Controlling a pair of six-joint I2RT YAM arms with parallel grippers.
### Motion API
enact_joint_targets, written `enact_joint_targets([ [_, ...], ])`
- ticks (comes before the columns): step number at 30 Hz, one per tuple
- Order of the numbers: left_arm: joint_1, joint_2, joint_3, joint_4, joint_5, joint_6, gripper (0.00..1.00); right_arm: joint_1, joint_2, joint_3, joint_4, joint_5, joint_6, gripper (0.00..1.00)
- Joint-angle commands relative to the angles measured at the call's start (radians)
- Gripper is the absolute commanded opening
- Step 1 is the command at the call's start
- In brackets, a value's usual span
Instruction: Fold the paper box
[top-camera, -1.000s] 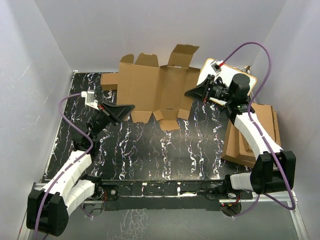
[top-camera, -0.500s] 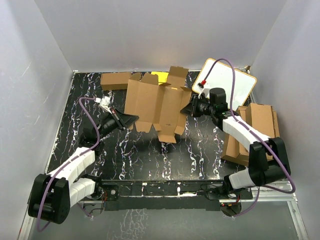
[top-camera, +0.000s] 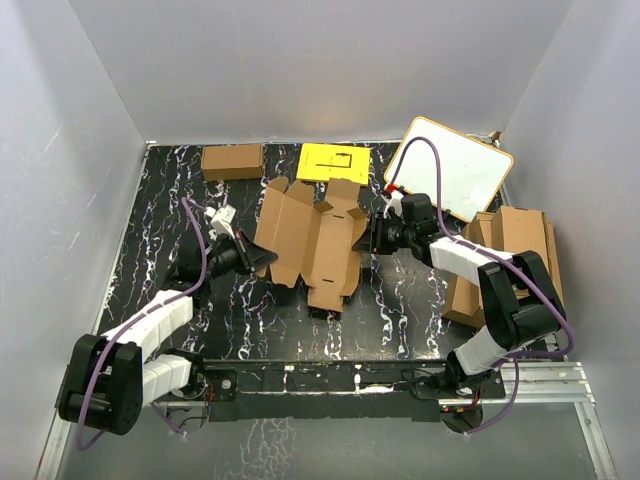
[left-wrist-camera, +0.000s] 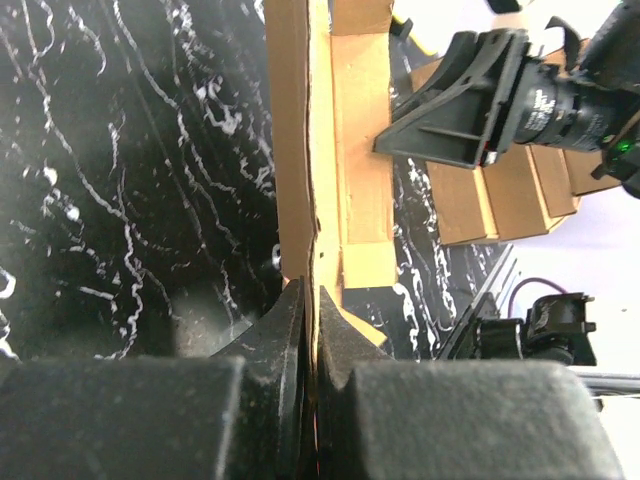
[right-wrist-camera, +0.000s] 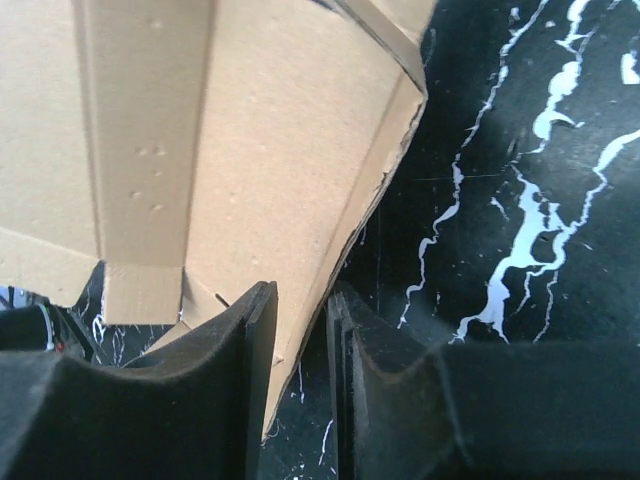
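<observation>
The paper box (top-camera: 312, 240) is a brown flapped carton in the middle of the table, its two sides bent up into a trough. My left gripper (top-camera: 268, 258) is shut on its left edge. In the left wrist view the jaws (left-wrist-camera: 312, 292) pinch the thin cardboard wall (left-wrist-camera: 300, 150) tight. My right gripper (top-camera: 368, 240) is opening around the box's right edge. In the right wrist view the cardboard panel (right-wrist-camera: 250, 130) runs slanted between the two fingers of the gripper (right-wrist-camera: 300, 295), which are a little apart around it.
A yellow sheet (top-camera: 333, 162) lies behind the box. A smaller brown carton (top-camera: 232, 160) sits at the back left. A whiteboard (top-camera: 455, 170) leans at the back right. A pile of larger cardboard sheets (top-camera: 510, 255) lies along the right edge.
Both grippers have drawn the box from the back toward the table's middle and moved closer together. The flat box has bent up into a trough. The yellow sheet is uncovered.
</observation>
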Motion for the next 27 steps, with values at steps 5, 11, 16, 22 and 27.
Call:
enact_joint_targets([
  [5,0.0,0.043,0.063,-0.122,0.018,0.107,0.0,0.011,-0.054,-0.074,0.175,-0.104,-0.062,0.4],
  [11,0.001,0.084,0.089,-0.145,0.059,0.116,0.0,0.015,-0.009,-0.083,0.234,-0.231,-0.033,0.4],
  [16,0.0,0.101,0.107,-0.152,0.09,0.117,0.0,0.037,0.021,-0.088,0.265,-0.252,-0.015,0.4],
  [22,-0.001,0.11,0.14,-0.207,0.112,0.153,0.0,0.038,0.063,-0.058,0.196,-0.208,-0.075,0.42],
  [27,0.0,0.119,0.216,-0.352,0.122,0.258,0.0,0.035,0.052,-0.041,0.147,-0.253,-0.203,0.53],
])
